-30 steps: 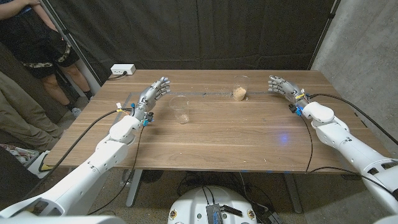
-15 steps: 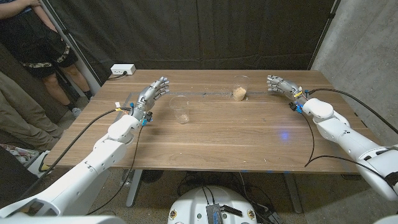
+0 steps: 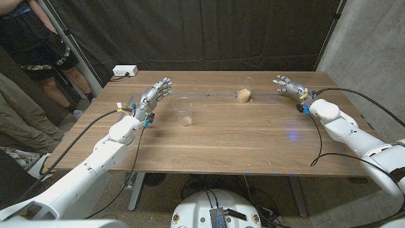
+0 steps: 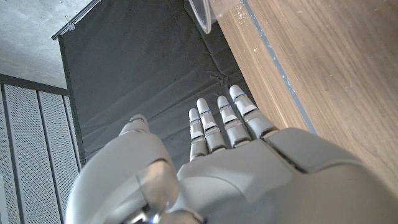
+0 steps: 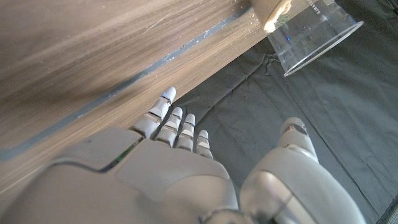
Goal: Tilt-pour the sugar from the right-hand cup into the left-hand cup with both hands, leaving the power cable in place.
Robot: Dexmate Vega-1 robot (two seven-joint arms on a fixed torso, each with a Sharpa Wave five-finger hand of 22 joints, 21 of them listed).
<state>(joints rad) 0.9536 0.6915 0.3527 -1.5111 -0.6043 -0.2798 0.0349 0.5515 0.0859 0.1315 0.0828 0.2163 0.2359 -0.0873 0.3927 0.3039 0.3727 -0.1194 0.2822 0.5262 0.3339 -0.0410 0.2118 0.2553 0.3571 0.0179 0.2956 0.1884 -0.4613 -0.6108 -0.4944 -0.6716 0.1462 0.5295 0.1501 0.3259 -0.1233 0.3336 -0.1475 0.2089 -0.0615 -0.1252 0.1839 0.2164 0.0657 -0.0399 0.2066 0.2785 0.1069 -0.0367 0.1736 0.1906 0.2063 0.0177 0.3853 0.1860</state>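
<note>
My left hand [image 3: 156, 93] has its fingers apart and holds nothing; the empty cup [image 3: 182, 111] stands near it, just past its fingertips, toward the middle of the worktop [image 3: 240, 136]; my right hand [image 3: 288, 86] is spread and empty too; the cup with sugar [image 3: 244, 90] stands well apart from its fingertips.

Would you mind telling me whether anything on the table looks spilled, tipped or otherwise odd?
A little spill stands out. Both cups stand upright on the table: the empty cup near the left hand, the sugar cup left of the right hand. Some pale grains lie scattered on the table.
</note>
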